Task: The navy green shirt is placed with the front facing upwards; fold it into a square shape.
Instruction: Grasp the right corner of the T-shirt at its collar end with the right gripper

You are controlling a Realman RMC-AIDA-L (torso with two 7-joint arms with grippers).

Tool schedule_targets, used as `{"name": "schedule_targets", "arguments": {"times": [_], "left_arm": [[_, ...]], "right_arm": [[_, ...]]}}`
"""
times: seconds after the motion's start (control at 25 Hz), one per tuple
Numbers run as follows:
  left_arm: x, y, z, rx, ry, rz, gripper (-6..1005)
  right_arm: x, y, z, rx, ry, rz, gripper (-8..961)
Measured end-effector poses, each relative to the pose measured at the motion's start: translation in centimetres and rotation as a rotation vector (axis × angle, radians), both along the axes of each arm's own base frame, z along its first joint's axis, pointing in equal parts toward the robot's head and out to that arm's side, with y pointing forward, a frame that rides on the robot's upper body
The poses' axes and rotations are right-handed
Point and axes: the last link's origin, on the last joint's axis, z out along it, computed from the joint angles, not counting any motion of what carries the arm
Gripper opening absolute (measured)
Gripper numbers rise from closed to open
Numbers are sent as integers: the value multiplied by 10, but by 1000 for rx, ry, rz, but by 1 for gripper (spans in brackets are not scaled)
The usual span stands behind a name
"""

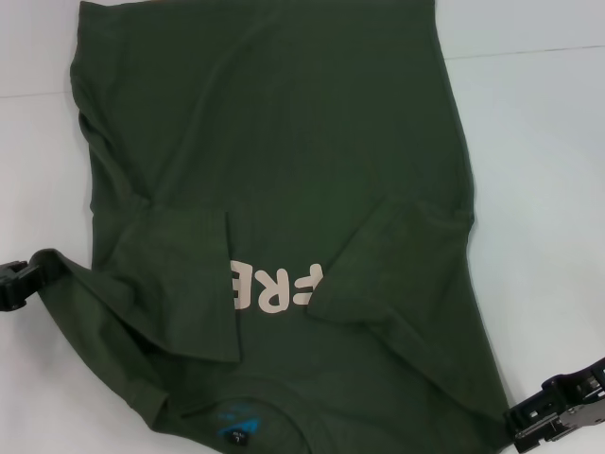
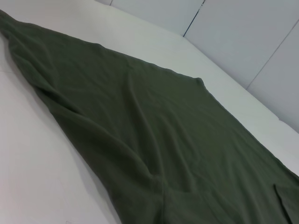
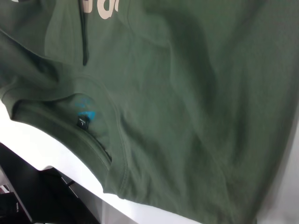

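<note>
Navy green shirt (image 1: 284, 170) spread front-up over the white surface (image 1: 548, 189), collar toward the near edge, hem running off toward the far edge. Both sleeves already folded inward over the chest, covering part of the pale lettering (image 1: 274, 284); only a few letters showing. Blue neck label (image 3: 85, 116) inside the collar, just short of the near edge. Long creases along the left side of the body.

Left gripper (image 1: 17, 284) at the near left of the surface, touching the folded shoulder edge; fingers apparently closed on the cloth there, though the contact itself is hidden, so cannot tell for sure. Right gripper (image 1: 558, 416) at the near right corner, against the shoulder edge on that side; finger state likewise cannot tell.

Handling, as a judgement: soft, light, limp knit; no stiffness, will sag and drag between two grip points, likely to wrinkle rather than slide clean. Nothing fragile. Best holds: both shoulder corners at the near edge, pinching all layers including the tucked sleeves, then carrying the collar end over toward the hem. Uneven lift would skew the fold.

No containers in view.
</note>
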Motion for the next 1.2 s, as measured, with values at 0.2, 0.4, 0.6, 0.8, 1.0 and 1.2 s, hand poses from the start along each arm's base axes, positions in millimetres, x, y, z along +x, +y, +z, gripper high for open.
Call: {"name": "schedule_targets", "arguments": {"times": [0.2,0.4,0.6,0.8,1.0,1.2], "left_arm": [[0,0,0,0,0,0,49],[0,1,1,3,4,1,49],[-1,2,1,7,8,4,48],[-1,2,1,7,8,5,49],[0,3,2,13,2,1,48],[0,3,2,14,2,0,49]], "right_arm": [[1,0,1,2,-3,-3,614],[3,2,6,8,-16,-13,525],[4,3,8,6,-22,-21,456],[5,3,8,-5,-36,-25,451],[6,4,8,0,-46,-24,438],[6,6,6,9,-48,-18,424]]}}
